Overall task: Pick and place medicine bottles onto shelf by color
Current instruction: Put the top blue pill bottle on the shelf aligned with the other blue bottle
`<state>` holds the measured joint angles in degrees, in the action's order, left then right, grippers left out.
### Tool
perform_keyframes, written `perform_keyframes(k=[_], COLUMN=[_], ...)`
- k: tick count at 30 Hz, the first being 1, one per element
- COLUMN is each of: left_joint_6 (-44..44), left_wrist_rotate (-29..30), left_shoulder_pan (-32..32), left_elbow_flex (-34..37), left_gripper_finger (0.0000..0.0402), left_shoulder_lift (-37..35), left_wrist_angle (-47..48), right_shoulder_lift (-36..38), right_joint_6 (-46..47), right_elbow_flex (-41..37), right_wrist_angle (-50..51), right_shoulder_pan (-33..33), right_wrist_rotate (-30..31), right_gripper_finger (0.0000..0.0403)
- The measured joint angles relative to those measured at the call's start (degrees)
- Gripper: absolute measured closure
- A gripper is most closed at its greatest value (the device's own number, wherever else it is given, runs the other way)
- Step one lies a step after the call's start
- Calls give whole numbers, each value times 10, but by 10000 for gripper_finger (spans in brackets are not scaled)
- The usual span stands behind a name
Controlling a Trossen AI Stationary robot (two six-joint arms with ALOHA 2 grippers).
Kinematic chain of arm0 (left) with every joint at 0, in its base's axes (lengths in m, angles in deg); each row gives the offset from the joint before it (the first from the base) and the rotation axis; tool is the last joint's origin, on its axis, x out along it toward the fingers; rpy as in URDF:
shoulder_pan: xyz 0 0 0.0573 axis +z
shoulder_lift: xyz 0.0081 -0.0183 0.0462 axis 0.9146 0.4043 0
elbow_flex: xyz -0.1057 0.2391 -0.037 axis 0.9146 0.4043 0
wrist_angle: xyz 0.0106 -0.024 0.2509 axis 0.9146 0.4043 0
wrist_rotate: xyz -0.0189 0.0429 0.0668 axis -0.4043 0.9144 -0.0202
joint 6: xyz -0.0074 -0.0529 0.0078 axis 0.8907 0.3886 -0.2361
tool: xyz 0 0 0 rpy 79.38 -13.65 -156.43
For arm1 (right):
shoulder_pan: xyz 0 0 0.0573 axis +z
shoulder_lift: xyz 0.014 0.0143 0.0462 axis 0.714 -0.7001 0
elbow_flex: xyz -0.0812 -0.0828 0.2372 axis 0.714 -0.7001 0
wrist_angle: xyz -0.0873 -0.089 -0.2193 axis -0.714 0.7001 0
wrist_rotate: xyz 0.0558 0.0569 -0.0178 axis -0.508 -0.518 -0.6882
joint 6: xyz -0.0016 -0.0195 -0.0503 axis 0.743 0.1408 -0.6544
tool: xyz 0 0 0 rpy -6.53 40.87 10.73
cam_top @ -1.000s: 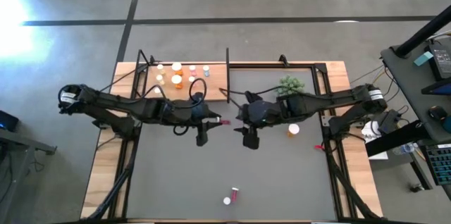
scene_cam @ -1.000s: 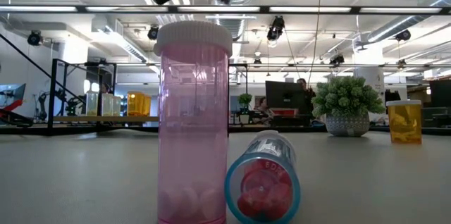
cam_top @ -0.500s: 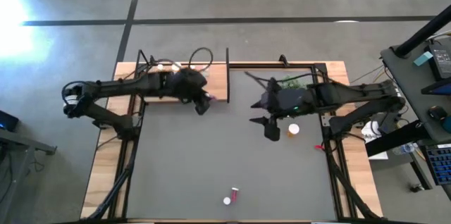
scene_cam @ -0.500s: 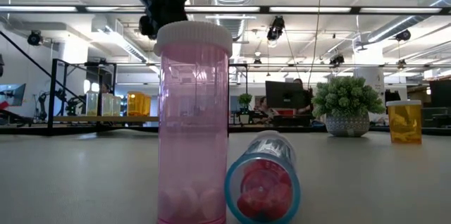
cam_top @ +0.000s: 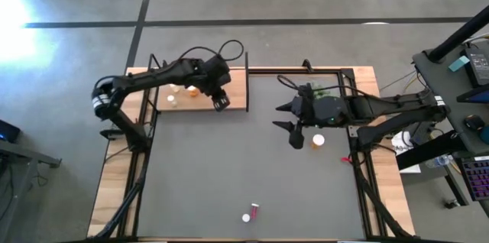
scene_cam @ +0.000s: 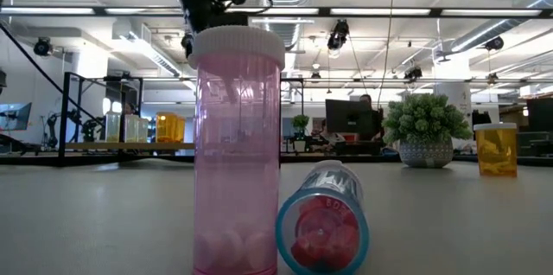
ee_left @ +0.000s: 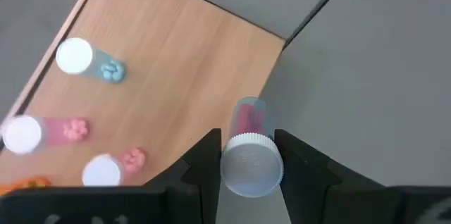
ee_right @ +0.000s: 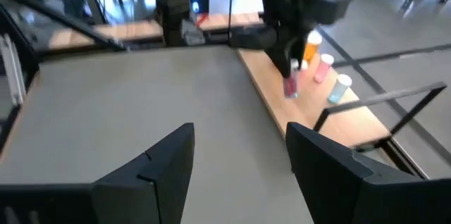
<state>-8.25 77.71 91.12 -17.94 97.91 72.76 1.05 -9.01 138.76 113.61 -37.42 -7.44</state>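
Left wrist view shows left gripper (ee_left: 248, 155) with fingers clamped on a pink-red medicine bottle (ee_left: 249, 146), white ribbed cap toward the camera, translucent body pointing out over the edge of the shelf (ee_left: 176, 62); presumably carried there to join the pink ones already standing on the board. Smooth pale wood grain on the shelf, matte grey on the mat beside it. On the board: a blue-tinted bottle (ee_left: 88, 62) and two pink bottles (ee_left: 42, 131) (ee_left: 113, 168), all small cylinders with round white caps, apparently grouped by colour. From above, left gripper (cam_top: 220, 99) near 11 o'clock over the shelf's inner end, beside the thin black post (cam_top: 247, 71). Right gripper (cam_top: 294, 132) hovering near 2 o'clock, fingers spread wide and empty, just beside an orange bottle (cam_top: 318, 140) and the green bushy plant (cam_top: 319, 90); drawing back and up, not lining up for that bottle. Left to sort at 6 o'clock: one tall pink bottle (scene_cam: 237, 150) upright, clear plastic with pills at the bottom, and a second bottle (scene_cam: 324, 219) on its side touching it, red pills inside.
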Motion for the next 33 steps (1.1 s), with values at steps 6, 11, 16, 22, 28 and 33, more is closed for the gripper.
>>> perform_keyframes(k=[6, 11, 16, 22, 28, 33], left_joint_6=[-57, -93, -120, -119, -114, -114], left_wrist_rotate=[9, 40, 55, 56, 56, 56], left_shoulder_pan=[16, 24, 34, 44, 43, 45], left_elbow_flex=[-28, -33, -33, -33, -44, -56], left_gripper_finger=[303, 303, 303, 303, 303, 303], left_shoulder_lift=[51, 66, 74, 95, 114, 118], left_wrist_angle=[18, 18, 17, 16, 16, 18], right_shoulder_lift=[51, 94, 130, 156, 155, 148], right_joint_6=[0, 2, 20, 11, 2, -59], right_elbow_flex=[-94, -172, -227, -261, -261, -261], right_wrist_angle=[-110, -190, -224, -223, -224, -224], right_shoulder_pan=[-18, -36, -51, -65, -66, -66], right_wrist_rotate=[11, 51, 62, 107, 179, 179], right_gripper_finger=[188, 188, 188, 188, 188, 188])
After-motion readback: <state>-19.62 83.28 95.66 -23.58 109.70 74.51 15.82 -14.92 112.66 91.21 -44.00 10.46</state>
